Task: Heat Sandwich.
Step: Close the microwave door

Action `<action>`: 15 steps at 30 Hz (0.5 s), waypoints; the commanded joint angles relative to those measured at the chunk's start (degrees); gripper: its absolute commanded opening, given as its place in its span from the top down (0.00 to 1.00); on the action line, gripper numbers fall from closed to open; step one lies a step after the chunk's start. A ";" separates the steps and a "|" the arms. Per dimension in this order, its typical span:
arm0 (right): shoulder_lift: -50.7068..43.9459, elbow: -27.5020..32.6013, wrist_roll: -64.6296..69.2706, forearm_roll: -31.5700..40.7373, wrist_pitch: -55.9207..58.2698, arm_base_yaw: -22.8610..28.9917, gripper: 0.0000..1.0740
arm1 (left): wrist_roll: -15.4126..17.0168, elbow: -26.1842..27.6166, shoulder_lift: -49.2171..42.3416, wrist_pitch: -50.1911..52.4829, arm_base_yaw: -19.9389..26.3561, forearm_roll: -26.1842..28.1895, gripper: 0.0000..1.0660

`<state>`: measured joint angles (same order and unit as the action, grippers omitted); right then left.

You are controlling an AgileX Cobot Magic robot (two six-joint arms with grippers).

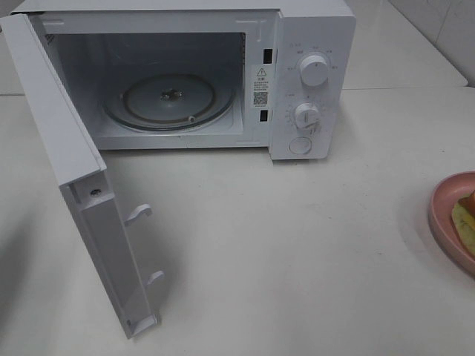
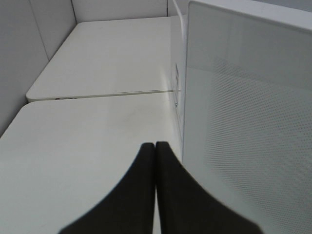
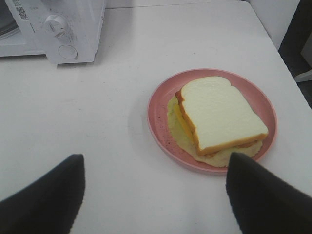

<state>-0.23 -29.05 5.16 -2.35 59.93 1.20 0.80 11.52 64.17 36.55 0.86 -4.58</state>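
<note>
R gripper [image 3: 155,195] hangs w/ jaws spread wide, nothing between them, over bare table [image 3: 97,122]. Just ahead of it, a bit toward one finger's side, sits the sandwich [image 3: 219,114] on the pink plate [image 3: 158,117], flat, top slice lying skewed across the lower one, yellow filling spilling onto the plate. Long axis of the bread runs diagonally to the jaw line, so prob. needs a wrist turn or a plate-rim grab. L gripper [image 2: 155,146] is clenched tight, fingers touching, holding nothing, right beside the open microwave door [image 2: 243,122]. In the high view, plate is at far right table edge, well apart from the microwave [image 1: 312,74]; cavity open, turntable [image 1: 167,100] bare. R arm clearly nearer; sandwich not yet picked up
</note>
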 commanded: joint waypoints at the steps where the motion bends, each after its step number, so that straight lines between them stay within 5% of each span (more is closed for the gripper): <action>1: -1.55 0.00 -0.46 0.11 -0.52 -0.17 0.29 | 3.55 0.46 3.21 5.10 -0.29 -3.44 1.00; 7: -1.55 0.00 -0.46 0.11 -0.52 -0.17 0.29 | 4.58 3.44 8.82 8.54 -3.27 -10.20 1.00; 15: -1.55 0.00 -0.46 0.11 -0.52 -0.17 0.29 | 3.72 5.50 15.53 12.38 -9.28 -11.69 1.00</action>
<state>-0.23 -29.05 5.16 -2.35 59.93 1.20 4.64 16.27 78.78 47.21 -7.51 -16.16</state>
